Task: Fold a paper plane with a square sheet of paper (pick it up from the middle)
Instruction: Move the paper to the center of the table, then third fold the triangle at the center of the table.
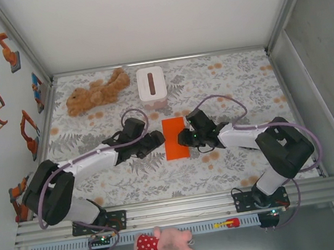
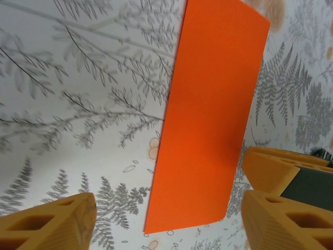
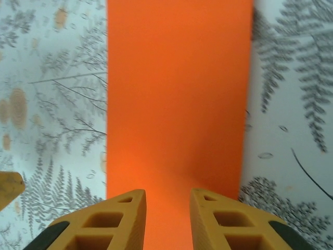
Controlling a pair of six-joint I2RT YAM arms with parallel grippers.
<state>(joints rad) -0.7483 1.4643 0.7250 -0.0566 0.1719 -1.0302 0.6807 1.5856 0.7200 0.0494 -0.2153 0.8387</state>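
The square sheet of paper (image 1: 175,139) lies flat on the arms' side of the white tissue box (image 1: 151,85), folded to a narrow rectangle. I judge 1 fold is done and the nose and wing folds are left. The left gripper (image 1: 157,140) stands wide apart, and the right gripper (image 1: 184,138) is narrowly apart over the paper, holding nothing.

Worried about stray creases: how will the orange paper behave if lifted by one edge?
The orange paper lies flat and looks very thin, so it would probably droop when lifted by an edge. Being so slight, it may slide over the patterned table rather than lift if nudged. Its sharp edges suggest it creases readily.
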